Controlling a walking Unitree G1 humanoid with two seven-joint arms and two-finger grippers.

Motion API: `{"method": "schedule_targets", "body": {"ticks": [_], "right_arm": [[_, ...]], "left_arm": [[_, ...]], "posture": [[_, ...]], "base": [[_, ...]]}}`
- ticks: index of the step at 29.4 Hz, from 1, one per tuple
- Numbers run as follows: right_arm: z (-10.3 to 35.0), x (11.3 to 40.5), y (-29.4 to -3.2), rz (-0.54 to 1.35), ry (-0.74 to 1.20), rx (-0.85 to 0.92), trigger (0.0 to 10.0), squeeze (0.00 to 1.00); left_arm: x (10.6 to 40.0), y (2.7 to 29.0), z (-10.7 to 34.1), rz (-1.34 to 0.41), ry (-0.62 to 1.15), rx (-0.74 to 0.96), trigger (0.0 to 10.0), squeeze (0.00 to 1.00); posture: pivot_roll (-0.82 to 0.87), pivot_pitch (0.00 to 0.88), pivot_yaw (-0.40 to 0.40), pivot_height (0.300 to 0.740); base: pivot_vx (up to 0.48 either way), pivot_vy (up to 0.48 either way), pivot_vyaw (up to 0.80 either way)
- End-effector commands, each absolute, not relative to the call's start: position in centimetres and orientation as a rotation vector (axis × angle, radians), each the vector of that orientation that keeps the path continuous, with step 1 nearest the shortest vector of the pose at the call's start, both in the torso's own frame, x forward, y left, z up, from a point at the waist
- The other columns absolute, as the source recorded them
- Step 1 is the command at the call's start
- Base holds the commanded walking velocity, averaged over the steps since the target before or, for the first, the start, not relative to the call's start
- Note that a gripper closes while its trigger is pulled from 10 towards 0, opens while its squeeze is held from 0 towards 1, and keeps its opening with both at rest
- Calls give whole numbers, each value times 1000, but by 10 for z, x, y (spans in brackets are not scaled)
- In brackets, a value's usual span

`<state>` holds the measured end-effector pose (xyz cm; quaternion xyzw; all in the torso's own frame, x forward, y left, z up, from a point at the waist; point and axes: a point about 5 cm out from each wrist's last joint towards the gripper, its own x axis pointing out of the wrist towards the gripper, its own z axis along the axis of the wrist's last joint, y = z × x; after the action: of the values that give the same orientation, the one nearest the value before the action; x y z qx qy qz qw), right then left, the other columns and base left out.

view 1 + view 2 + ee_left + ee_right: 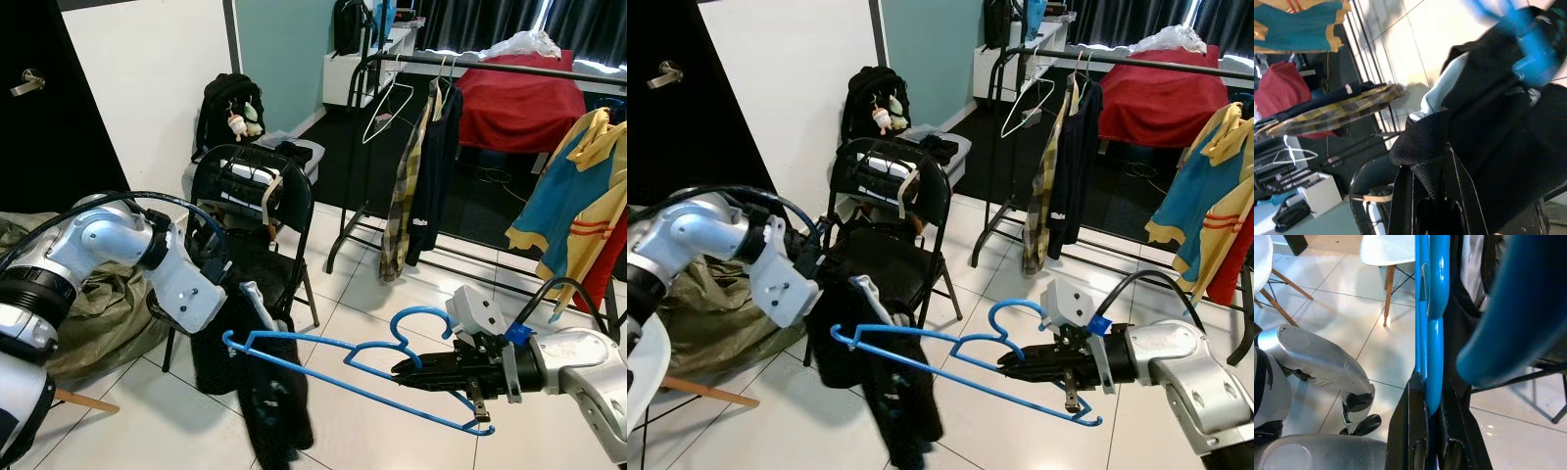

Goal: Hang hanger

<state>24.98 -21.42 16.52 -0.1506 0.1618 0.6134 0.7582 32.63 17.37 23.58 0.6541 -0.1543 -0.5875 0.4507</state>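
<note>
A blue plastic hanger [333, 360] is held level in front of me, its hook [416, 323] curling upward. My right gripper [407, 372] is shut on the hanger near the hook; in the right wrist view the blue bar [1431, 357] runs between the black fingers. A black garment [260, 392] hangs behind the hanger's left end. My left gripper [223, 266] is shut on the garment's collar [1425, 147]. A dark clothes rail [490, 65] stands at the back with a white hanger [387, 106], a plaid shirt [404, 196] and a dark garment.
A black folding chair [257, 211] stands just behind the garment, with a black backpack [227, 110] and grey bin behind it. A teal and yellow shirt [578, 196] hangs at the right. An olive bag [98, 304] lies at the left. White tiled floor [372, 294] spreads ahead.
</note>
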Motion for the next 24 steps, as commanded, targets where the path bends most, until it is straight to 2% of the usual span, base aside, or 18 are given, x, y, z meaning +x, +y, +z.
{"method": "schedule_targets", "body": {"ticks": [1,4,7,9,12,18,24], "right_arm": [[170,251,-215,1337,340,-349,10000,0],[173,251,-220,1325,340,-358,10000,0],[188,257,-244,1236,345,-401,10000,0],[188,257,-244,1236,345,-401,10000,0],[200,250,-264,1230,378,-424,10000,0],[204,248,-270,1231,393,-437,10000,0],[203,254,-264,1224,361,-444,10000,0]], "left_arm": [[324,172,240,-1475,-396,1649,10000,0],[324,173,240,-1478,-396,1658,10000,0],[324,176,241,-1482,-386,1675,10000,0],[324,176,241,-1482,-386,1675,10000,0],[324,178,242,-1484,-386,1691,10000,0],[323,175,245,-1490,-407,1698,10000,0],[323,172,249,-1494,-430,1699,10000,0]], "posture": [[-69,0,28,740],[-69,0,29,740],[-65,0,35,740],[-65,0,35,740],[-70,0,35,740],[-71,0,36,740],[-69,0,39,740]], "base": [[0,0,0],[0,0,0],[0,0,0],[0,0,0],[0,0,0],[0,0,0],[0,0,0]]}}
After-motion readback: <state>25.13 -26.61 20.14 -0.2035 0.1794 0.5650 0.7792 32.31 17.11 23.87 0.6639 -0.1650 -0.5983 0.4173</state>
